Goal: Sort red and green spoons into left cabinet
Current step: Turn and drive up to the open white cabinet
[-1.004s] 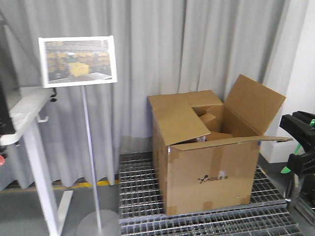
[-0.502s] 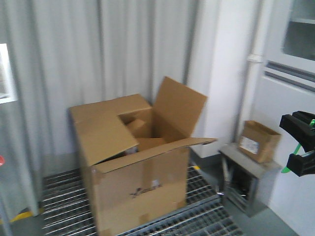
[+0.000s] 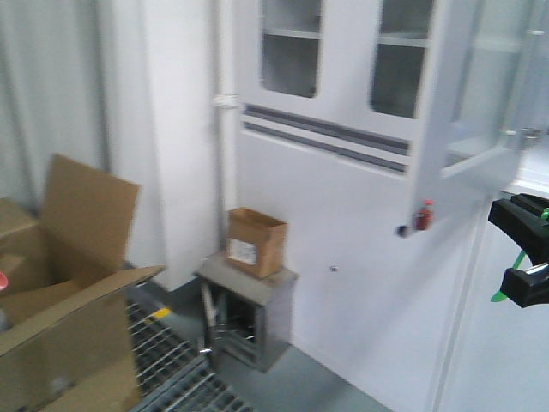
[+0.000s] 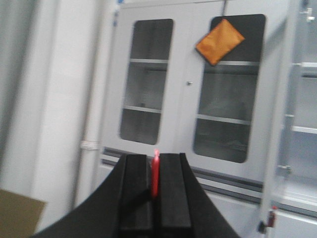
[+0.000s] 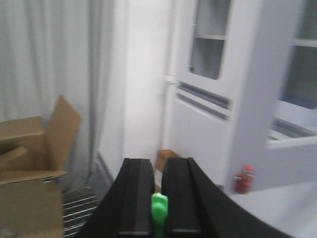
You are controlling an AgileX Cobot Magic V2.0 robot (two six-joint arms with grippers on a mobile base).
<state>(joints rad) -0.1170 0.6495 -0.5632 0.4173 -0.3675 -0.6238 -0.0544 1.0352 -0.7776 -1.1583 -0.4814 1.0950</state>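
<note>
My left gripper [image 4: 154, 156] is shut on the red spoon [image 4: 155, 174], which stands on edge between the black fingers with its tip poking above them. A red speck [image 3: 3, 280] shows at the front view's left edge. My right gripper [image 5: 157, 161] is shut on the green spoon [image 5: 159, 212]. In the front view the right gripper [image 3: 523, 251] sits at the right edge with the green spoon [image 3: 501, 294] sticking out below it. Pale grey cabinets with glass doors [image 4: 188, 89] stand ahead; one door [image 3: 480, 94] hangs open. I cannot tell which is the left cabinet.
A large open cardboard box [image 3: 60, 300] stands at the left on floor grating [image 3: 163, 365]. A small cardboard box [image 3: 255, 240] rests on a grey metal stand [image 3: 249, 318]. There is a white pipe [image 3: 225, 103], a red bottle [image 3: 423, 215], and an orange bag [image 4: 219, 40] on a cabinet door.
The whole view has swung right: the large box slid from the middle to the left edge and the sign stand left view. The cabinets came in. Both grippers keep their spoons.
</note>
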